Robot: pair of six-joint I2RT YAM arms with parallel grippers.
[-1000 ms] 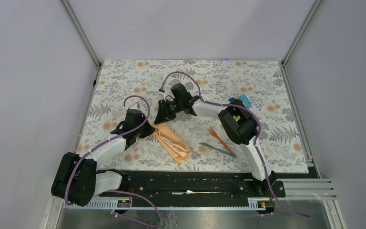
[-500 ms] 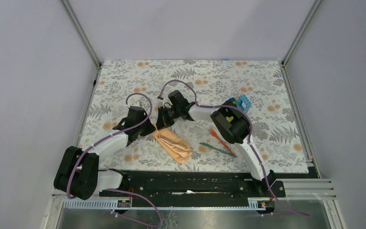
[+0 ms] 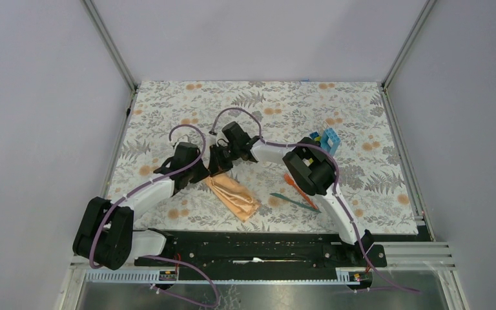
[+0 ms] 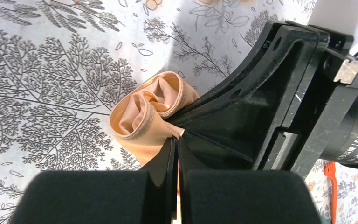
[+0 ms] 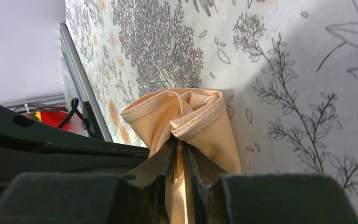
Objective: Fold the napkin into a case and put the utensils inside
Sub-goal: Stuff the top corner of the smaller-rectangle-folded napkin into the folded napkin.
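Observation:
The peach-orange napkin [image 3: 234, 196] lies folded as a narrow strip near the front middle of the floral mat [image 3: 297, 110]. Both grippers meet at its far-left end. My left gripper [image 3: 201, 175] is shut on the napkin's bunched end [image 4: 142, 122]. My right gripper [image 3: 218, 165] is shut on the same end from the other side, the cloth [image 5: 191, 116] pinched between its fingers. The orange utensil [image 3: 290, 181] and the teal utensil [image 3: 294, 201] lie on the mat to the right of the napkin, partly behind the right arm.
A cluster of multicoloured toy blocks [image 3: 325, 139] sits at the right middle of the mat. Metal frame posts stand at the back corners. A black rail [image 3: 252, 248] runs along the near edge.
Both grippers have closed in on the napkin's far-left end; the right gripper moved down and slightly toward me, the left gripper barely moved. The napkin's end bunched up.

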